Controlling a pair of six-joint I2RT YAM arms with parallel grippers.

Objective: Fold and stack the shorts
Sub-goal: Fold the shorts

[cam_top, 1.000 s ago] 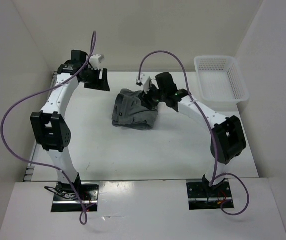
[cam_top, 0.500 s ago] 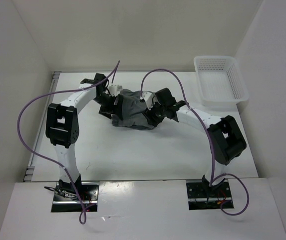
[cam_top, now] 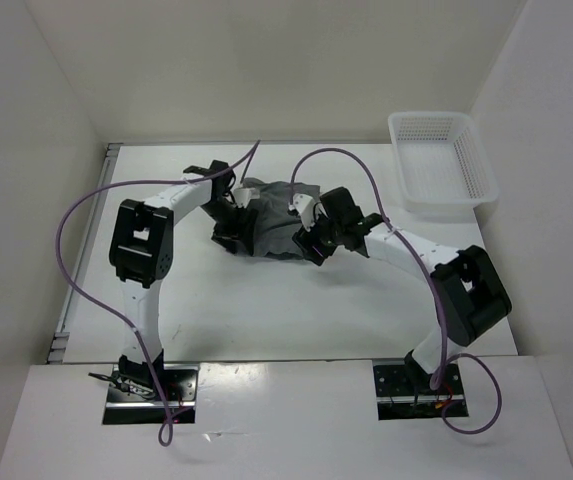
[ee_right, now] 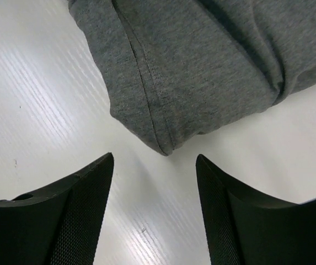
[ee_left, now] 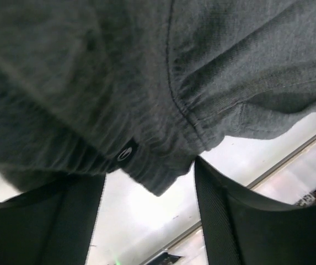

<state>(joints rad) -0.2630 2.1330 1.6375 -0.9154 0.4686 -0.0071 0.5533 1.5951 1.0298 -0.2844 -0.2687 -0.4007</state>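
Observation:
The grey shorts (cam_top: 271, 220) lie bunched on the white table, between both arms. My left gripper (cam_top: 228, 238) is at the shorts' near left corner, open; in the left wrist view the waistband corner with a small round label (ee_left: 127, 152) hangs between the fingers (ee_left: 224, 221) without being clamped. My right gripper (cam_top: 309, 247) is at the shorts' near right corner, open; in the right wrist view a hemmed corner of the shorts (ee_right: 166, 144) lies just beyond the fingertips (ee_right: 97, 176), apart from them.
A white mesh basket (cam_top: 444, 160) stands at the back right corner of the table. White walls enclose the table on the left, back and right. A metal rail runs along the table's left edge (cam_top: 63, 320).
My left arm swung from the back left down to the shorts' left corner. My right gripper moved from on top of the shorts to their near right corner. The shorts look flatter.

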